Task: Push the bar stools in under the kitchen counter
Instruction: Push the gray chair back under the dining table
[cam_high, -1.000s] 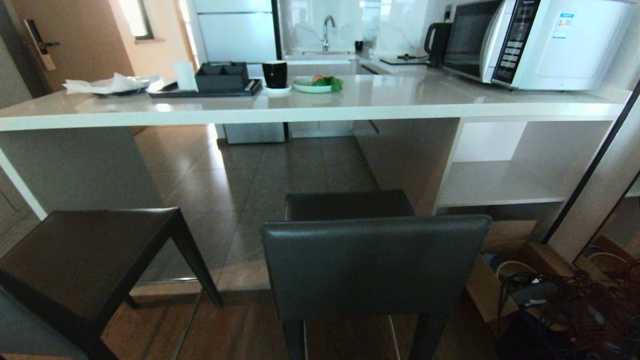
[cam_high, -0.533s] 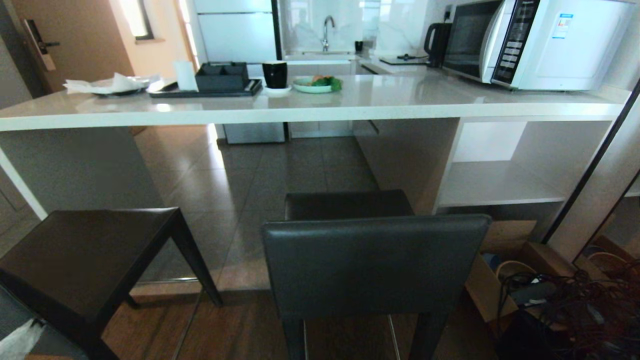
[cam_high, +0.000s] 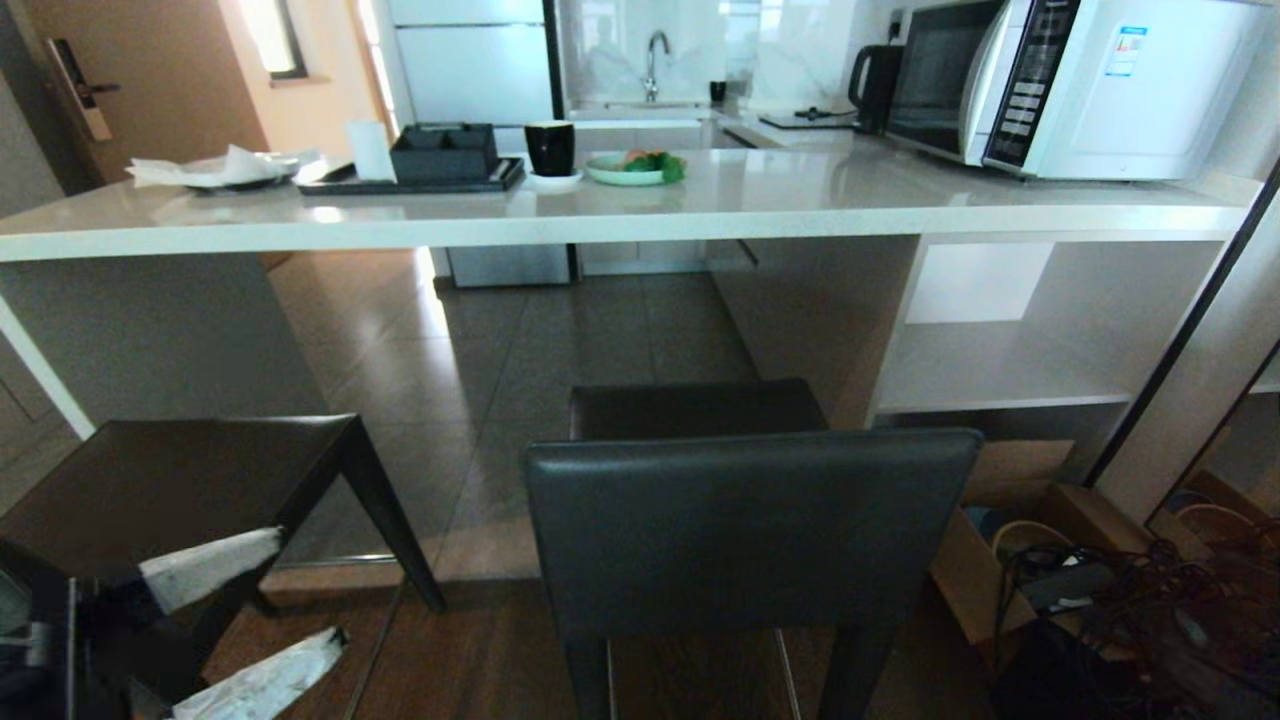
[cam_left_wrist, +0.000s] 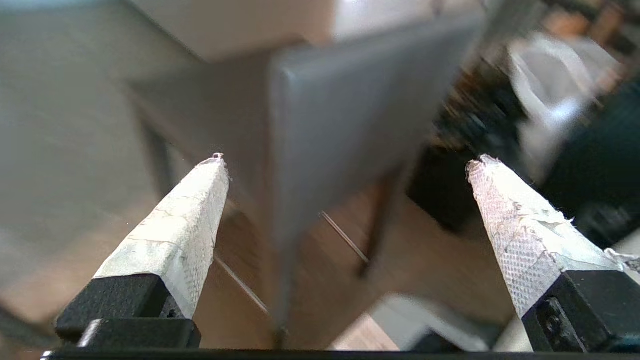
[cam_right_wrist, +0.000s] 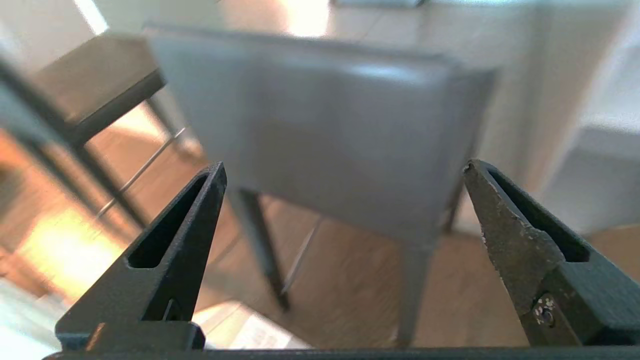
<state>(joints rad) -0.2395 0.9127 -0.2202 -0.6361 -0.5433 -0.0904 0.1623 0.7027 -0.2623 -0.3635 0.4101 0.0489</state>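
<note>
Nearest, the left gripper (cam_high: 300, 590) is hanging at the lower left with its taped fingers (cam_high: 210, 567) spread wide, empty, beside the left bar stool (cam_high: 170, 510). Its right gripper (cam_right_wrist: 345, 165) is also gaping apart, facing the middle bar stool's (cam_high: 750, 530) backrest without touching. Both stools are standing short of the kitchen counter (cam_high: 620, 225), which is carrying a microwave (cam_high: 1080, 85).

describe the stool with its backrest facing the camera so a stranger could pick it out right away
Find the long pale stone kitchen counter carrying the white microwave. In front of its open middle stands a tall stool with a dark grey leather seat, on the wooden floor. Unlike the other dark stool to its left, its wide padded backrest squarely faces the viewer.
</note>
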